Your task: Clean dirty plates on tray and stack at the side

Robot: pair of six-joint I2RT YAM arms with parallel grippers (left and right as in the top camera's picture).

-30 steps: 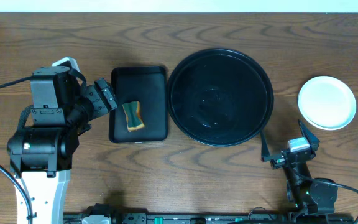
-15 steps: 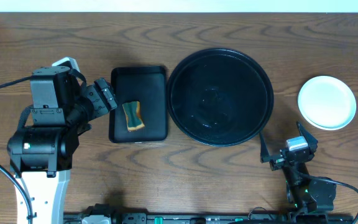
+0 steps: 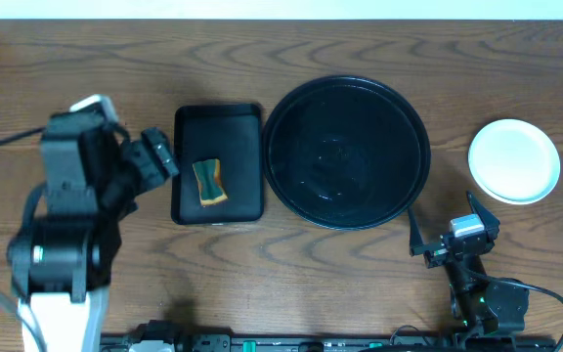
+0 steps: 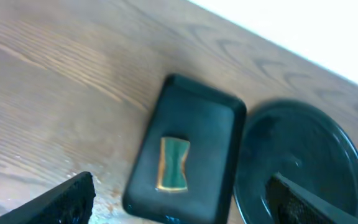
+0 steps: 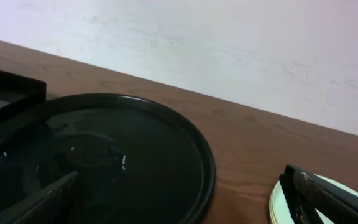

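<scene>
The large round black tray [image 3: 346, 152] sits mid-table with nothing on it; it also shows in the left wrist view [image 4: 303, 163] and the right wrist view [image 5: 98, 158]. The plates [image 3: 514, 160] lie stacked at the right, white face up; a pale stack edge shows in the right wrist view [image 5: 277, 204]. My left gripper [image 3: 157, 156] is open and empty, left of the small rectangular tray. My right gripper [image 3: 445, 233] is open and empty, low at the front right, between the round tray and the plates.
A small rectangular black tray [image 3: 218, 163] holds a green and yellow sponge [image 3: 209, 182], also in the left wrist view [image 4: 174, 163]. The wall [image 5: 229, 43] runs behind the table.
My left arm has shifted a little and its gripper has drawn back slightly left. The right arm, tray and plates have not moved.
</scene>
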